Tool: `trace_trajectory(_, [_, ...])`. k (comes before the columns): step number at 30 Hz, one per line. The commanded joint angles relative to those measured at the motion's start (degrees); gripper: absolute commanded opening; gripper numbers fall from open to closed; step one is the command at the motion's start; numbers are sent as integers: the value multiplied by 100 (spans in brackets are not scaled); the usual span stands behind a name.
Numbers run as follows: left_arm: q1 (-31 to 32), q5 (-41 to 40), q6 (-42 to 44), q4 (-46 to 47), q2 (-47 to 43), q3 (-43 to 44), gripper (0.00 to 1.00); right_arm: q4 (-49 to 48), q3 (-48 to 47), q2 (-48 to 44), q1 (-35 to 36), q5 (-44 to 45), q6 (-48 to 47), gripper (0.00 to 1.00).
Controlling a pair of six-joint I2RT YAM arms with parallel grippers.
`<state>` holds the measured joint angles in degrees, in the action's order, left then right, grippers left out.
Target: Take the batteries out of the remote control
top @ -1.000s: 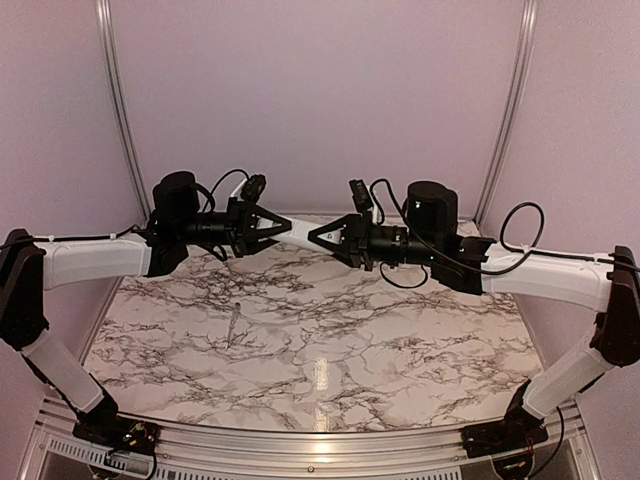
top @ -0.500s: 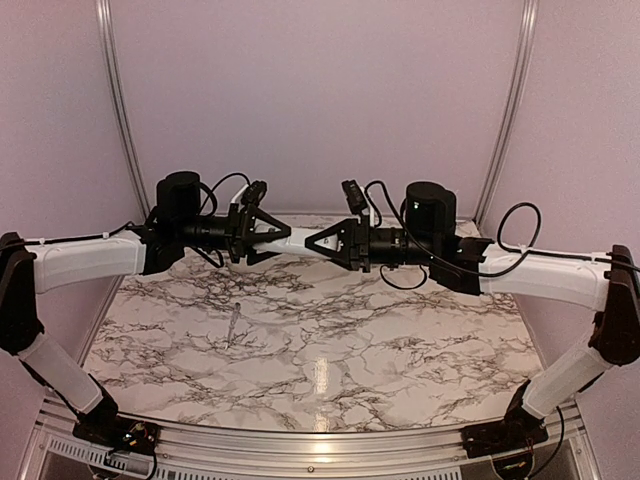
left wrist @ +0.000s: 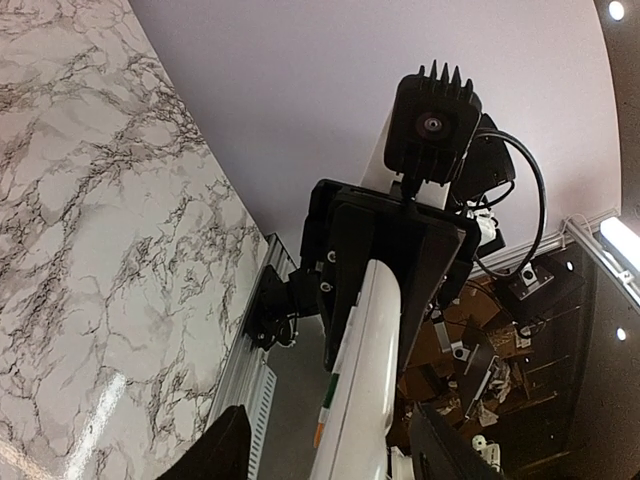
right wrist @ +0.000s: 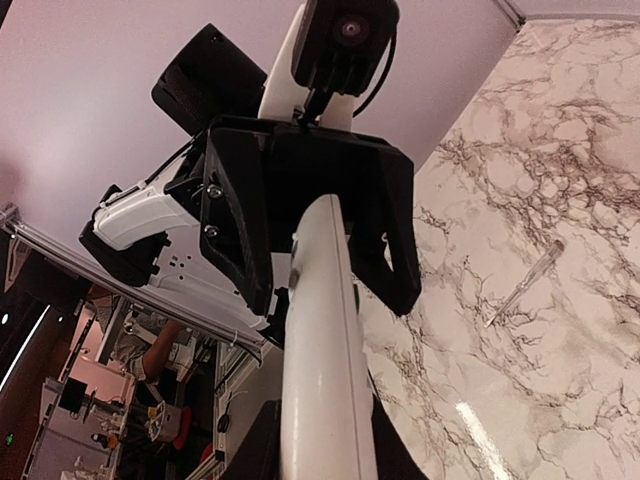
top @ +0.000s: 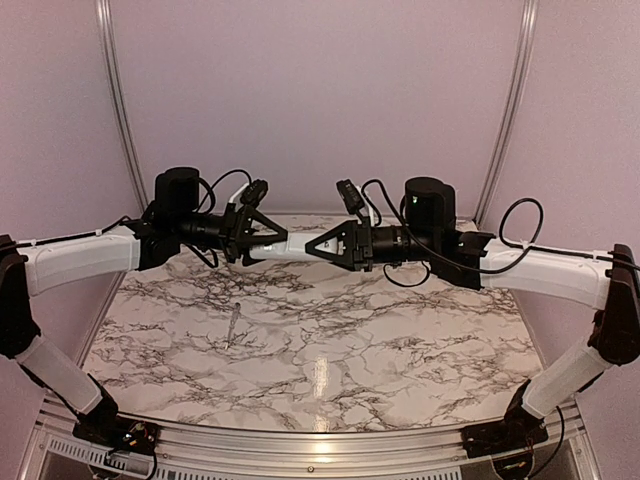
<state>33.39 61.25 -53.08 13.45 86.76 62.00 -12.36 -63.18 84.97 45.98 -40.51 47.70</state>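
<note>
Marble table [top: 400, 360]: R hand [top: 312, 249] grips remote control [right wrist: 320, 330], L hand [top: 283, 240] wide around it.

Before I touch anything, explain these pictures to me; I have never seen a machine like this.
These are two robot arms bolted at the near edge of a marble-patterned table. One picture comes from a fixed camera above and behind them. The other two come from small cameras on each wrist, looking along that arm's own fingers. Between the arms, up in the air, is a slim white remote control. The right gripper is shut on one end of it. The left gripper is open, its fingers standing either side of the other end without clamping. On the table lies a thin silvery stick-like tool.
</note>
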Motion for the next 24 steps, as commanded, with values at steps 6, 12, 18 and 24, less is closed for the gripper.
trace_trajectory(6, [5,259,149,-108,-338,26,50,-13,-355,-10,-115,-246,-141,0])
trace_trajectory(12, [10,356,155,-110,-335,5,46,2,-371,61,-115,-373,-132,0])
trace_trajectory(18, [10,336,256,-246,-327,-10,34,-1,-353,67,-121,-396,-124,0])
trace_trajectory(24, [10,379,228,-212,-311,-6,31,31,-323,64,-115,-335,-121,0])
